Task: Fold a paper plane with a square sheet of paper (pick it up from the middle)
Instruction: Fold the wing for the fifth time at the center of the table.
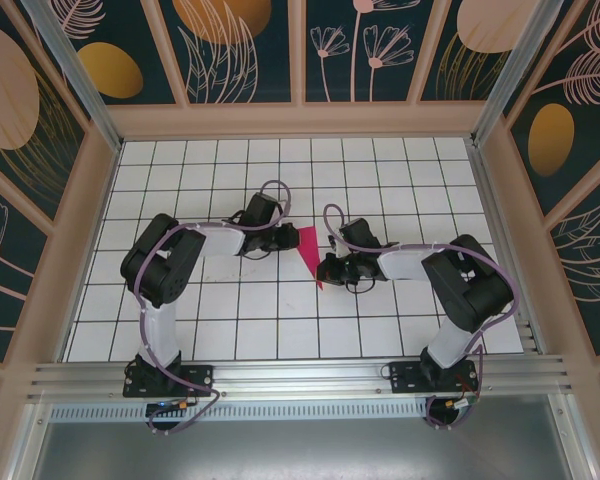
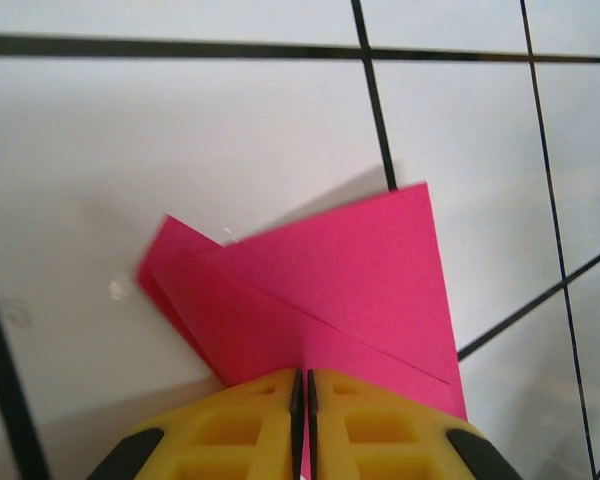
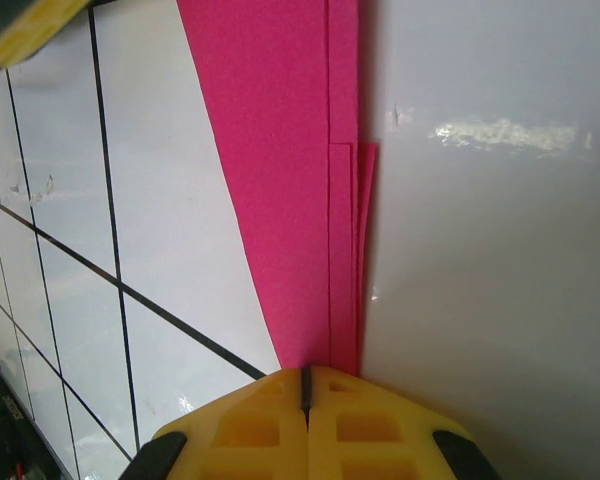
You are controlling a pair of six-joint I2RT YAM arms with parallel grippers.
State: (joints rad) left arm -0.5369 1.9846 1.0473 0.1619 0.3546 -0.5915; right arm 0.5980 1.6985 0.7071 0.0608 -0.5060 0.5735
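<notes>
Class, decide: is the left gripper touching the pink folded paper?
Touching. In the left wrist view, the left gripper is slightly open on the pink paper, whose near edge runs between its yellow fingers.

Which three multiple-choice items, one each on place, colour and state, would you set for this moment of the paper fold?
1. Where is the pink paper?
A) by the left arm's base
B) mid-table, between the left end effector and the right end effector
C) against the far wall

2. What colour are the fingers in the wrist views?
A) blue
B) white
C) yellow

3. How does the left end effector stand?
A) slightly open on the pink paper
B) wide open above it
C) wide open on bare tiles

Key:
1 B, since the top view shows the paper between the two arm tips at the table's middle.
2 C, since both wrist views show yellow fingers.
3 A, since its jaws are slightly apart with the paper's edge running in between them.
</notes>
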